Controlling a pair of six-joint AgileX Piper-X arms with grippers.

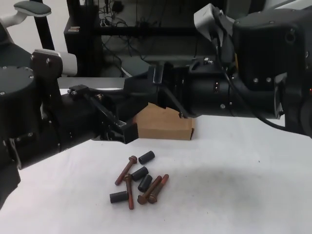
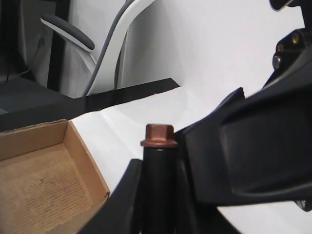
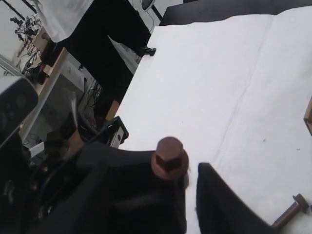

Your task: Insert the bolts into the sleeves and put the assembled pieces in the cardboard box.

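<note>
Nearest, in front of the cardboard box (image 1: pixel 163 127), a loose pile lies on the white cloth (image 1: pixel 234 195): four bolts (image 1: pixel 126 170) and four short black sleeves (image 1: pixel 146 157), some touching or crossing one another. One of these bolts (image 3: pixel 292 207) shows on the cloth below the right arm.

Above the box, the two arms meet. The left gripper (image 2: pixel 158 168) is clamped on an upright sleeve (image 2: pixel 158 183), a finger on each side. A copper bolt (image 2: pixel 157 135) sits in it with its flange down on the sleeve's top, so this pair looks assembled. It hangs well above the level of the box's walls, and I cannot tell whether it is over the opening. The right gripper (image 3: pixel 183 170) is close against the same bolt head (image 3: pixel 169 158); its fingers are apart.

Risks, as I judge them:
- **Missing the box:** let go here, the piece may strike the wall or land on the cloth outside the box.
- **Bolt slipping out:** tipping the sleeve far over could let the bolt slide free, since only gravity seems to keep it in.
- **Arms clashing:** the grippers are so close that any sideways move could knock the bolt.

Behind the box is a dark shelf (image 1: pixel 146 29) hung with cables.
</note>
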